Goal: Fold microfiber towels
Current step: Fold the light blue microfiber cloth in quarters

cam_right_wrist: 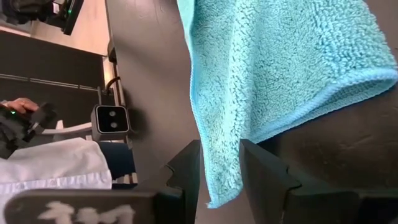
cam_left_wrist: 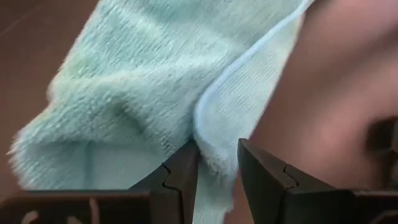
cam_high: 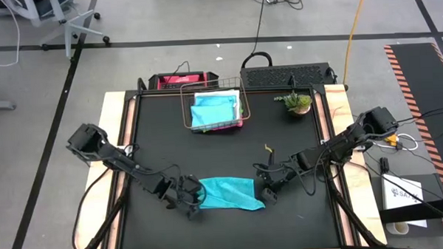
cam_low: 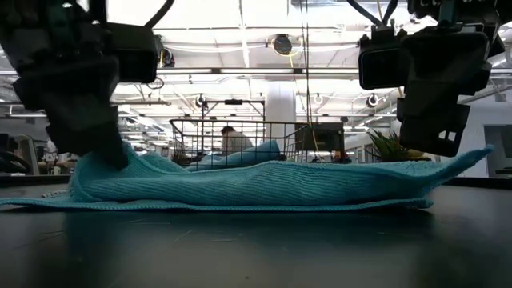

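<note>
A turquoise microfiber towel (cam_high: 227,192) lies bunched on the black table near its front edge, most of it resting on the tabletop (cam_low: 256,188). My left gripper (cam_high: 197,200) is part open at the towel's left end, and my right gripper (cam_high: 264,189) is part open and empty, just off its right end. At the back, a copper wire basket (cam_high: 240,124) holds more turquoise towels (cam_high: 213,110), folded. My left gripper has a hemmed edge of the towel (cam_left_wrist: 217,149) between its two parted fingers, slanting down from the table's left. That end (cam_low: 120,164) sits low, just above the tabletop; the cloth beside it is slack. My right gripper hovers empty above the towel's hemmed edge near a corner (cam_right_wrist: 219,163), its two fingers parted, slanting down from the table's right. That corner (cam_low: 474,157) is lifted clear of the table, and the cloth slopes down from it onto the tabletop.
A small potted plant (cam_high: 298,103) stands at the back right, beside the basket. A red box (cam_high: 177,82) and a black case (cam_high: 286,76) sit behind the table's far edge. Bare black tabletop (cam_high: 208,158) lies between the towel and the basket.
</note>
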You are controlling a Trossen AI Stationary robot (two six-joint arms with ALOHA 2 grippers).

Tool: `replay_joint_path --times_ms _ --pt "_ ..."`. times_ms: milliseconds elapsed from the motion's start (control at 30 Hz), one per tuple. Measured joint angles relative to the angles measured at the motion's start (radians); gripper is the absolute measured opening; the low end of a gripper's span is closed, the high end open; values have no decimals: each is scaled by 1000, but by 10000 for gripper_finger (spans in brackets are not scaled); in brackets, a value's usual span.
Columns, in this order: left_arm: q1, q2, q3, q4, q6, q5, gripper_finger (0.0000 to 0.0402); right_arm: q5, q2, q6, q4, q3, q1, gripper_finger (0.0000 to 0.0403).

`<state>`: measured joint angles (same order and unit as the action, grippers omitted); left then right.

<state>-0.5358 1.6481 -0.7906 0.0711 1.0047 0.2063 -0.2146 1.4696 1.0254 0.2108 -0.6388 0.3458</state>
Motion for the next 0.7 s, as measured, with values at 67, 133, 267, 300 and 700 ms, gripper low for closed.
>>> replay_joint_path --times_ms 67,133,267,300,700 --pt "-2 0 3 11 -6 2 115 0 0 2 -1 0 0 100" --pt "-3 0 2 12 1 14 114 0 0 2 -2 0 0 100" --pt "-1 -20 2 19 -13 35 84 0 0 2 -13 0 0 100" --pt "-1 -30 -1 26 -21 35 67 0 0 2 -13 0 0 100" --pt "-73 -166 -71 294 -28 -38 7 0 0 -6 -32 0 0 100"
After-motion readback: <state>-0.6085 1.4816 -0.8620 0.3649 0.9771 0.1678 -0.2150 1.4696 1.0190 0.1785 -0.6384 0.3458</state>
